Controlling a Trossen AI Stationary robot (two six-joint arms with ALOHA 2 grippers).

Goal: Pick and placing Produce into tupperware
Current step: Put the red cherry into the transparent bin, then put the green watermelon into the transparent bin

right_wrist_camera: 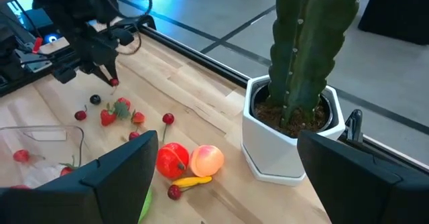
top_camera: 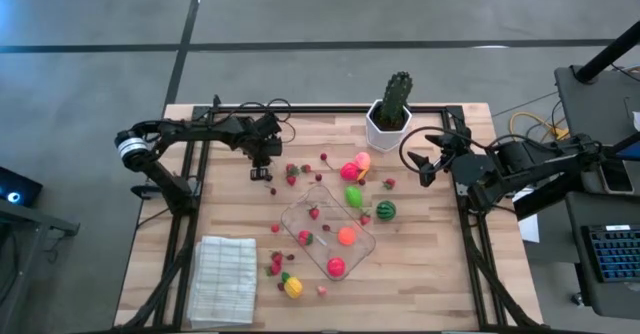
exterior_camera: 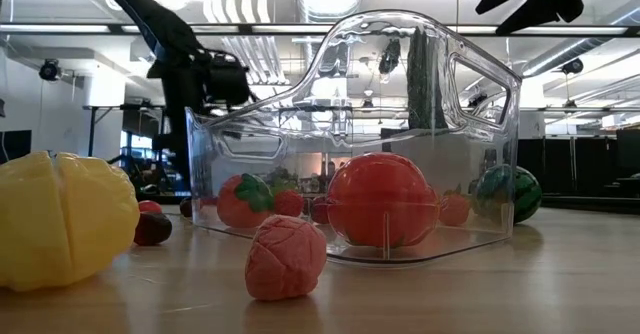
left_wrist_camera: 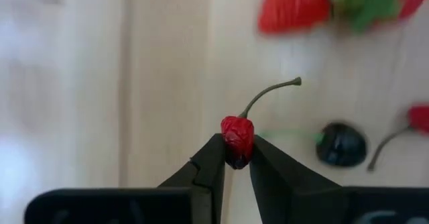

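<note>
- I have a wrinkled red cherry (left_wrist_camera: 237,138) with a curved stem pinched between the left gripper (left_wrist_camera: 236,162) fingertips, over the wood table (top_camera: 240,214) left of and beyond the tupperware (top_camera: 326,236).
- Both my wrist views show the pinch; the high view just shows the arm over scattered berries.
- The clear rounded tupperware holds several fruits.
- Right gripper (right_wrist_camera: 221,160) spread wide, near the cactus (top_camera: 395,99).
</note>
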